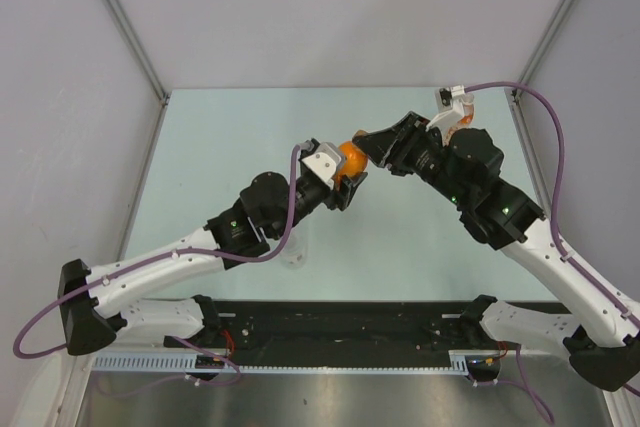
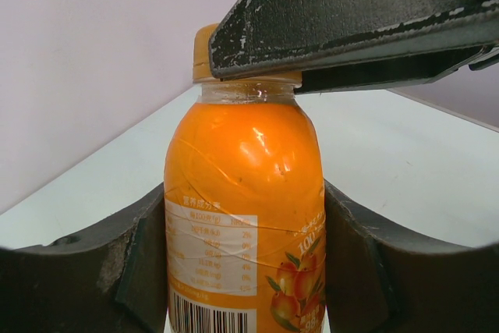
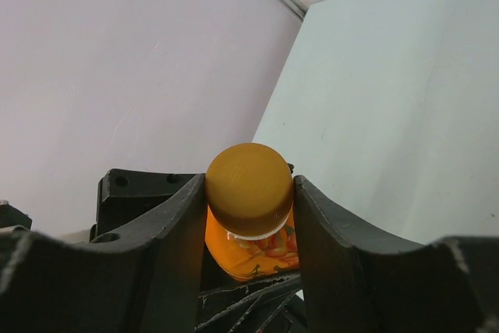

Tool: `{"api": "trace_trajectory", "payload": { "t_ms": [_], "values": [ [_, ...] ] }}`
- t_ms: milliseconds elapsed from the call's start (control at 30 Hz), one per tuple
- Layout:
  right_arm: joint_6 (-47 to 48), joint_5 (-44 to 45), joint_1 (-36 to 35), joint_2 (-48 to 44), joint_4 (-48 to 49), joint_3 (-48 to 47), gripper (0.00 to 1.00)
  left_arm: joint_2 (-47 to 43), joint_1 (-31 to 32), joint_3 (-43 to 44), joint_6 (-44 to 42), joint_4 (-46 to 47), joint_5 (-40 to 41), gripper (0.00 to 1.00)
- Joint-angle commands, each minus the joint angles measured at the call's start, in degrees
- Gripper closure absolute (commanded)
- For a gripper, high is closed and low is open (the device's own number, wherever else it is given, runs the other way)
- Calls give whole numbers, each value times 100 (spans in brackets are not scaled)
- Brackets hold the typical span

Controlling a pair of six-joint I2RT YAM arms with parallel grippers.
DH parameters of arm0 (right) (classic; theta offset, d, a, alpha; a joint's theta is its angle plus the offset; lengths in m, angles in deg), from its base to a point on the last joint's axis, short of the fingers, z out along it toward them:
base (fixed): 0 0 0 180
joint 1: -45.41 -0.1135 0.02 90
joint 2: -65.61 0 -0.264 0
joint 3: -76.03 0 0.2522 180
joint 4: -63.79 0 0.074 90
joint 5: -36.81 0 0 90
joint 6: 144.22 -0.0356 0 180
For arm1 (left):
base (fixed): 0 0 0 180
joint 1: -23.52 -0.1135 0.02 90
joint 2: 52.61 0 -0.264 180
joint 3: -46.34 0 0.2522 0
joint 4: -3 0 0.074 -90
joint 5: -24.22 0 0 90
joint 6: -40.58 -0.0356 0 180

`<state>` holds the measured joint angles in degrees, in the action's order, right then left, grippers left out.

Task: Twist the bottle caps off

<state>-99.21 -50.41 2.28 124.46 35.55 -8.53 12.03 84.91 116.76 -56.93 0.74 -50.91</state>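
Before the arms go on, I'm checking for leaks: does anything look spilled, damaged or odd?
No spill. The orange bottle in the left end effector has creased wrap; the right end effector grips its orange cap.

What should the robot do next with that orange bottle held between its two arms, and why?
Probably rotate the right claw to twist the orange cap loose. That claw pinches the cap on both sides, and the left claw grips the bottle around its body, so the bottle should stay steady. The cap looks fully seated on the neck.
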Motion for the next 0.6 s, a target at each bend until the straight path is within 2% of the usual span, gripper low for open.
{"api": "trace_trajectory", "payload": {
  "t_ms": [0, 133, 167, 233, 367, 567],
  "values": [
    [113, 275, -72, -31, 156, -197, 61, -189, 49, -24, -110, 282, 68, 100],
    [175, 363, -99, -40, 121, -197, 75, -189, 49, -24, -84, 264, 68, 100],
    [236, 389, -116, -49, 112, -197, 88, -198, 49, -24, -84, 256, 68, 100],
    [315, 424, -134, -49, 103, -197, 100, -224, 49, 11, -6, 203, 16, 100],
    [693, 328, -178, -93, 200, -197, 100, -312, -3, 134, 214, -139, -737, 100],
    [1308, 65, -178, -251, 358, -197, 100, -391, -530, 380, 1075, -298, -3040, 100]
  ]
}}
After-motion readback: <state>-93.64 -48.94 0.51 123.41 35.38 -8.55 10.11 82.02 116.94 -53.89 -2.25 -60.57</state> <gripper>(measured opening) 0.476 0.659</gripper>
